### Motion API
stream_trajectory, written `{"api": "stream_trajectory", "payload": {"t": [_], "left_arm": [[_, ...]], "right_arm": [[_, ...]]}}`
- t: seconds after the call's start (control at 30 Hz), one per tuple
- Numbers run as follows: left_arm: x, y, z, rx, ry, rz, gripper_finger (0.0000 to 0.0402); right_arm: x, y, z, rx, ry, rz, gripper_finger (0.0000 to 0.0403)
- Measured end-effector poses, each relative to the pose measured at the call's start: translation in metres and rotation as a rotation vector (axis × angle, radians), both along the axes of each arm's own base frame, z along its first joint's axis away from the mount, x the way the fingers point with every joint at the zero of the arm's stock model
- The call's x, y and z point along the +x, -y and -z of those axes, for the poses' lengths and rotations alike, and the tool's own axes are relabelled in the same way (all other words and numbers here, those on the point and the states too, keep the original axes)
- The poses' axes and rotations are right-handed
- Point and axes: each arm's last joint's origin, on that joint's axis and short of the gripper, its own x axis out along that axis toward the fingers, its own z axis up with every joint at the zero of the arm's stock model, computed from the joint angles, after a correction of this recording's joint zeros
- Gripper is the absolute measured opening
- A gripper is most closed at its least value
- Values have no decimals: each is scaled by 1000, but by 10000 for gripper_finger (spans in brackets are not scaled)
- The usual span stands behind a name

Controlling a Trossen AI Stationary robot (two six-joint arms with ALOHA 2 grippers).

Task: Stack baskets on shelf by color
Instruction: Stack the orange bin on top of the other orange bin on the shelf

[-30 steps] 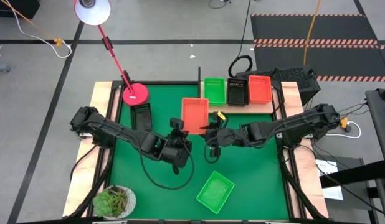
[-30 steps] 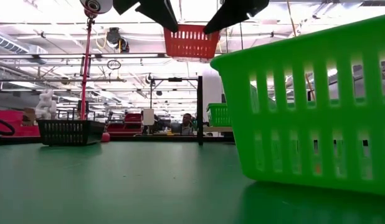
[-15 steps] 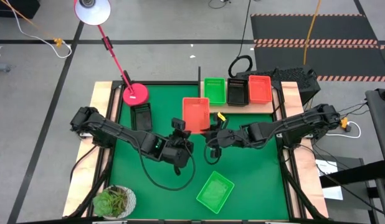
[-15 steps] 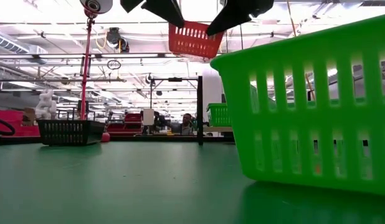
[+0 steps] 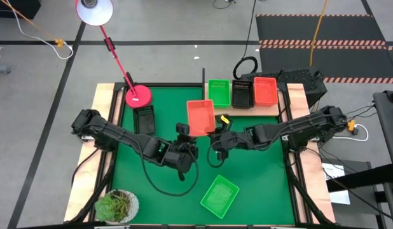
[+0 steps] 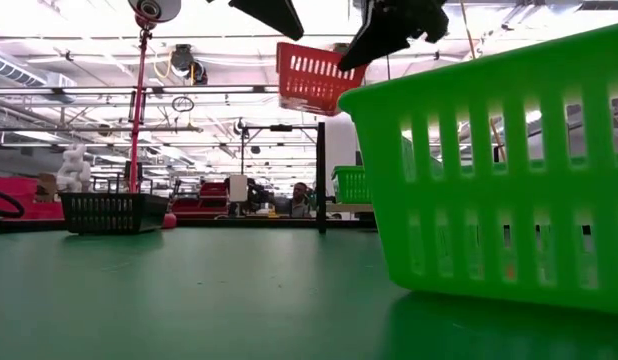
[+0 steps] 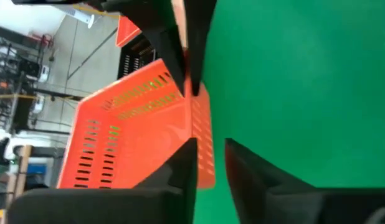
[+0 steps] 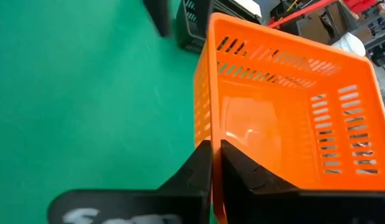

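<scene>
An orange-red basket [image 5: 199,117] hangs in the air over the green mat, tilted in the low view [image 6: 314,75]. My right gripper [image 5: 216,132] is shut on it. My left gripper [image 5: 183,131] is open at the basket's near left corner. Its fingers [image 7: 186,165] stand on either side of the wall there [image 7: 204,146], and I cannot tell if they touch it. The wooden shelf [image 5: 247,109] at the far right carries a green [image 5: 219,92], a black [image 5: 242,93] and an orange-red basket [image 5: 265,90]. A black basket [image 5: 144,117] and a green basket [image 5: 220,195] rest on the mat. My right gripper pinches the basket's wall near a corner [image 8: 207,134], one finger inside the basket and one outside. It comes from the table's right side, slanting down. The basket is lifted clear of the mat and tilted, its left side higher [image 6: 289,85].
A red lamp base [image 5: 138,95] with its slanted stem stands at the far left of the mat. A potted plant [image 5: 117,205] sits at the near left corner. A thin dark post [image 5: 203,76] rises at the far edge. Wooden rails [image 5: 105,127] flank the mat.
The orange-red basket has shifted a little toward the table's right and tipped, its right side dropping while the basket stays in my right gripper. In the low view, my left gripper now shows above the basket's left corner instead of beside it.
</scene>
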Motion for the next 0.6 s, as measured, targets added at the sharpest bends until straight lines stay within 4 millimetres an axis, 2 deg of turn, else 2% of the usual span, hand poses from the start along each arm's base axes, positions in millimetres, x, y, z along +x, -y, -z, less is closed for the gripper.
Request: {"api": "stream_trajectory", "payload": {"t": [0.13, 0.23, 0.6], "left_arm": [[-1, 2, 0, -38, 30, -28, 133], [-3, 6, 1, -37, 22, -18, 153], [-17, 7, 9, -102, -57, -103, 159]], "right_arm": [[-3, 1, -4, -30, -9, -23, 7], [-7, 2, -8, -48, -16, -37, 9], [-48, 11, -26, -73, -138, -31, 10]]}}
